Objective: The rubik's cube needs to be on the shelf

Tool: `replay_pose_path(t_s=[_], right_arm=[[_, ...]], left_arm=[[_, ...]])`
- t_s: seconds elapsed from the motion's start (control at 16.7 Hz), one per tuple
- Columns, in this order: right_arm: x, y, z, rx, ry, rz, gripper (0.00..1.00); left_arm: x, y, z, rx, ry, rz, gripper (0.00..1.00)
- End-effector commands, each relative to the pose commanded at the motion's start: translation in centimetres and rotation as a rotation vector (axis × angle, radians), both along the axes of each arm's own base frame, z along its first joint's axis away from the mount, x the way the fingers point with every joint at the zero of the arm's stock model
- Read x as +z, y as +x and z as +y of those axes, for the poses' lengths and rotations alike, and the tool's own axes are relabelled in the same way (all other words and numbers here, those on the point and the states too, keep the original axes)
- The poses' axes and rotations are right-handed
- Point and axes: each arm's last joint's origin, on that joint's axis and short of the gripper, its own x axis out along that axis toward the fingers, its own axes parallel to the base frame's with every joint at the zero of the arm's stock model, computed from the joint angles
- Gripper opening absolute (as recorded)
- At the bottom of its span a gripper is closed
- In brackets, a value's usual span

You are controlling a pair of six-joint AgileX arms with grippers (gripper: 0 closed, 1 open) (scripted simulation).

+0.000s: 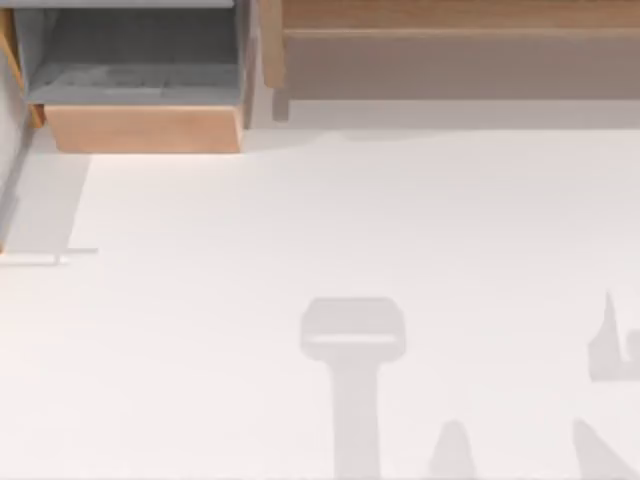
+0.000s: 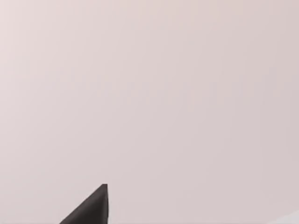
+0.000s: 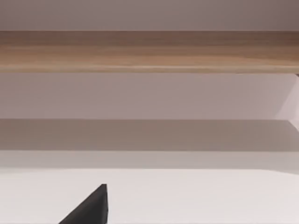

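The rubik's cube is nowhere I can place it. The shelf runs straight ahead of the right gripper, likely lined up for approach. Neither gripper's opening can be told; the left gripper faces bare table.

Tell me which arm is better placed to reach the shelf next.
Right, probably. The right gripper faces the shelf and its light-wood board head-on in its wrist view, and the shelf stands at the top view's right. The left gripper faces bare table.
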Motion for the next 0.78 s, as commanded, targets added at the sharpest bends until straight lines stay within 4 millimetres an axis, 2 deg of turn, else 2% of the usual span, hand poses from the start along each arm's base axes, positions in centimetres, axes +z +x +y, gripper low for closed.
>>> replay_pose_path(t_s=[0.18, 0.36, 0.54, 0.78], right_arm=[[0.0, 0.0, 0.0, 0.0, 0.0, 0.0, 1.0], [0.0, 0.0, 0.0, 0.0, 0.0, 0.0, 1.0], [0.0, 0.0, 0.0, 0.0, 0.0, 0.0, 1.0], [0.0, 0.0, 0.0, 0.0, 0.0, 0.0, 1.0]], left_arm=[[3.6, 3.1, 1.6, 0.086, -0.193, 0.02, 1.0], [6.8, 6.7, 1.3, 0.157, -0.399, 0.067, 1.0], [8.9, 10.3, -0.9, 0.226, -0.602, 0.158, 1.0], [9.7, 14.3, -5.5, 0.33, -0.825, 0.339, 1.0]])
